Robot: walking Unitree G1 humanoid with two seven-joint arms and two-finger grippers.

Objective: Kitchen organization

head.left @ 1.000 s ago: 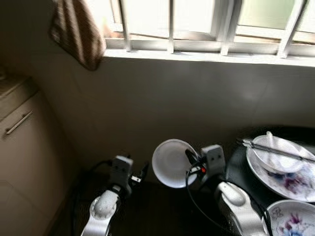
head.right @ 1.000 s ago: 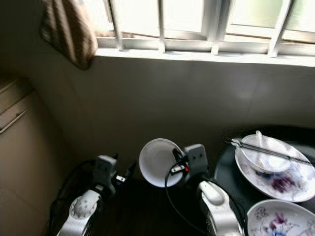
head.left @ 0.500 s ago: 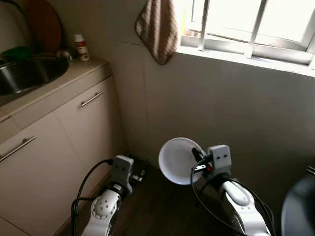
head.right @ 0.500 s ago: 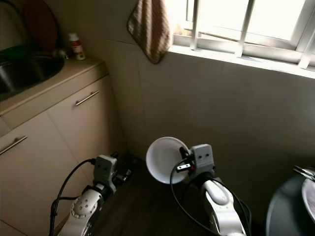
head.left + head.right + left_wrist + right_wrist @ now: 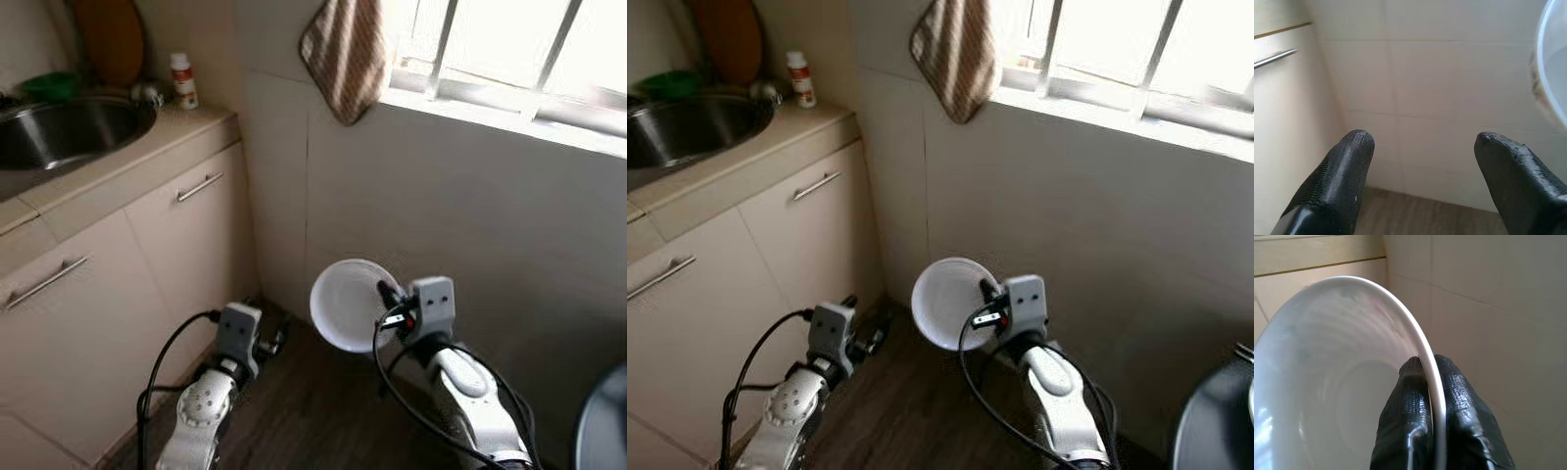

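Observation:
A white bowl (image 5: 345,305) is held up on edge in front of me, low by the tiled wall. My right gripper (image 5: 386,298) is shut on its rim. In the right wrist view the two black fingertips (image 5: 1415,431) pinch the rim of the bowl (image 5: 1327,382) from both sides. My left gripper (image 5: 272,342) hangs lower to the left, at about table height beside the cabinet. In the left wrist view its fingers (image 5: 1347,166) stand wide apart with nothing between them, and the bowl's edge (image 5: 1552,83) shows at one side.
A counter with a steel sink (image 5: 59,132) runs along the left, with cabinet doors (image 5: 191,245) below. A small bottle (image 5: 182,80) and a brown board (image 5: 113,34) stand behind the sink. A striped towel (image 5: 345,54) hangs by the window. A dark round table's edge (image 5: 607,421) shows at bottom right.
The camera has swung left: the table with its plates has slid out to the right and the sink counter has come in. The right gripper still holds the bowl.

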